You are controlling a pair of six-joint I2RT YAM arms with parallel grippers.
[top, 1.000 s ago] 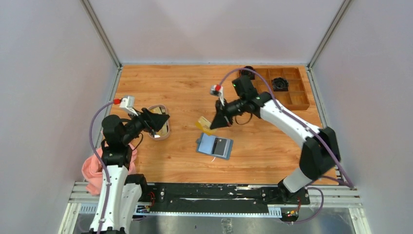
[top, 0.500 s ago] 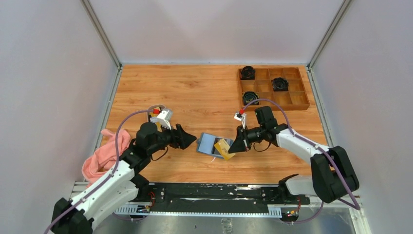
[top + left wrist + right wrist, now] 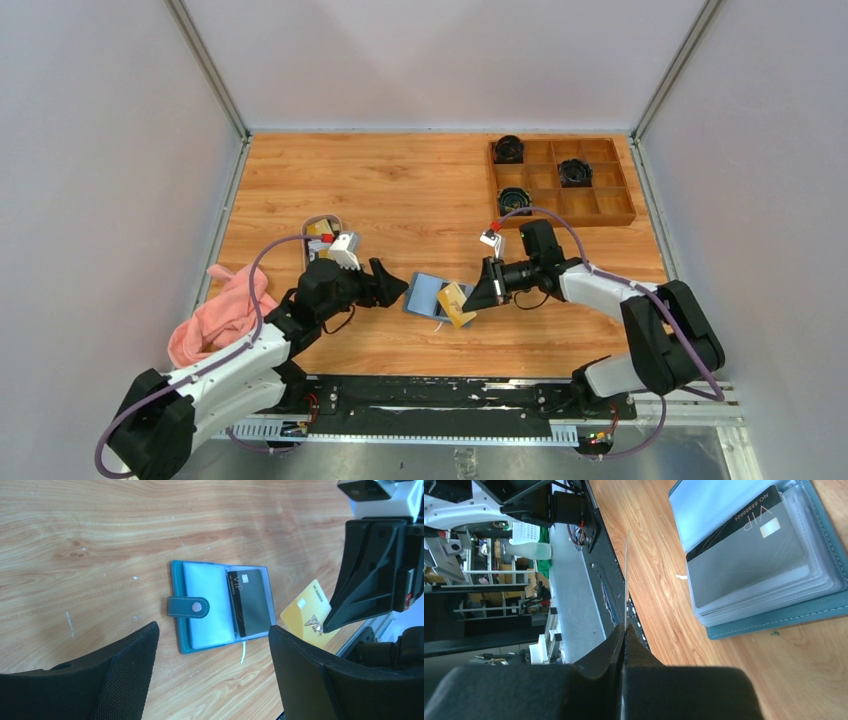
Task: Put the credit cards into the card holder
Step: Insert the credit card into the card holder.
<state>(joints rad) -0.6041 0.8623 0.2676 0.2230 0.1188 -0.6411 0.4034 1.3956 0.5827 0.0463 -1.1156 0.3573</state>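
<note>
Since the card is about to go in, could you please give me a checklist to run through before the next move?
1. Right gripper shut on yellow card: ok.
2. Wallet lying open, pockets up: ok.
3. A pocket free: ok, the left page looks empty; the right one holds a black card.
4. Yellow card at a pocket mouth: not ok, it hangs beside the wallet.
5. Left gripper steadying the wallet: not ok, it is open above the table near the wallet's edge, not touching it.
</note>
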